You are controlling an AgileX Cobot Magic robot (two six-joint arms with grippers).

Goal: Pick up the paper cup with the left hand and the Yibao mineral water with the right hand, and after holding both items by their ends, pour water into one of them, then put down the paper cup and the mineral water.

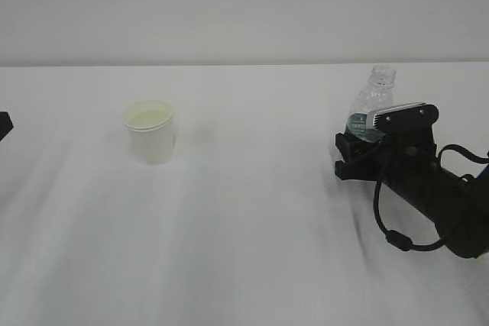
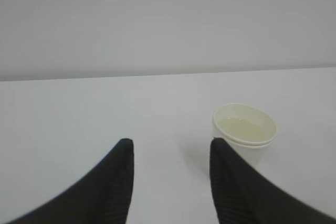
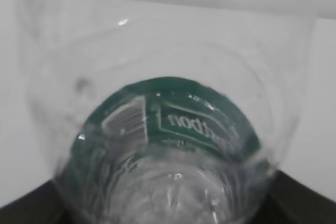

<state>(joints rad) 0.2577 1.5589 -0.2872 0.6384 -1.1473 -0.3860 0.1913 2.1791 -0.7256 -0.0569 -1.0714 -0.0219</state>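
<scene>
- The left hand (image 2: 168, 182) is showing as two black fingers (image 2: 113, 182) in its wrist view, spread apart and holding nothing.
- The paper cup (image 1: 150, 130) is standing upright on the white table (image 1: 244, 250), left of centre, with a pale yellowish inside; the left wrist view is showing it just beyond the right finger.
- The Yibao mineral water (image 1: 372, 108) is standing upright on the right, uncapped.
- The right hand (image 1: 353, 156) is clamping around its lower part.
- The right wrist view is showing the green label (image 3: 173, 121) close up.

A bare test bench — white tabletop (image 1: 244, 250) against a blank wall (image 1: 244, 5) (lab-like, nothing domestic).
</scene>
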